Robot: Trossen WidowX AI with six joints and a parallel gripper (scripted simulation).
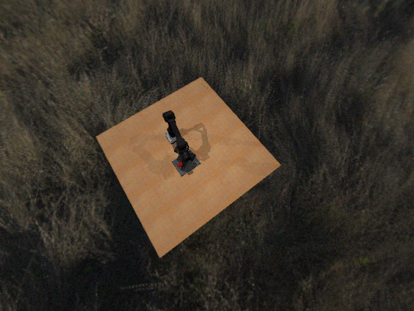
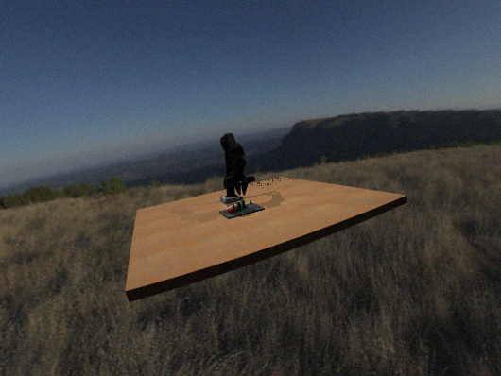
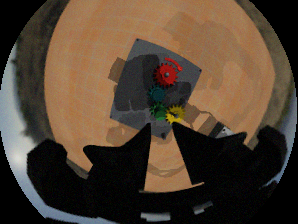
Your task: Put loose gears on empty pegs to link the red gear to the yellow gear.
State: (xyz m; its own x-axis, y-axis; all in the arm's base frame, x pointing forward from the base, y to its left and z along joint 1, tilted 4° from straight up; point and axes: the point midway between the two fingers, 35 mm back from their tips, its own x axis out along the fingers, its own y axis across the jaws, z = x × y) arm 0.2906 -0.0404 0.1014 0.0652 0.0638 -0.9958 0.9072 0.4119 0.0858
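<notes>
The grey board [image 3: 142, 49] [image 2: 257, 208] lies on the table. The red gear [image 3: 162, 78] [image 1: 180, 165] [image 2: 231, 211] is on it beside the red arrow [image 3: 173, 63]. A teal gear [image 3: 157, 94] stands against the red gear, and a green gear [image 3: 159, 113] beside the teal one. The yellow gear [image 3: 174, 112] is next to the green gear; their teeth seem to touch. Whether the teal and green gears sit fully flat cannot be told. My gripper [image 3: 161, 124] [image 2: 241, 194] is partly open and empty, its tips above the board near the green and yellow gears.
A small screw sits at the board corner by my fingertips. The pale arm base [image 1: 170, 137] [image 2: 230, 199] [image 3: 226, 131] is close to the board. Arm shadows fall across the board and the wooden table [image 1: 234, 176].
</notes>
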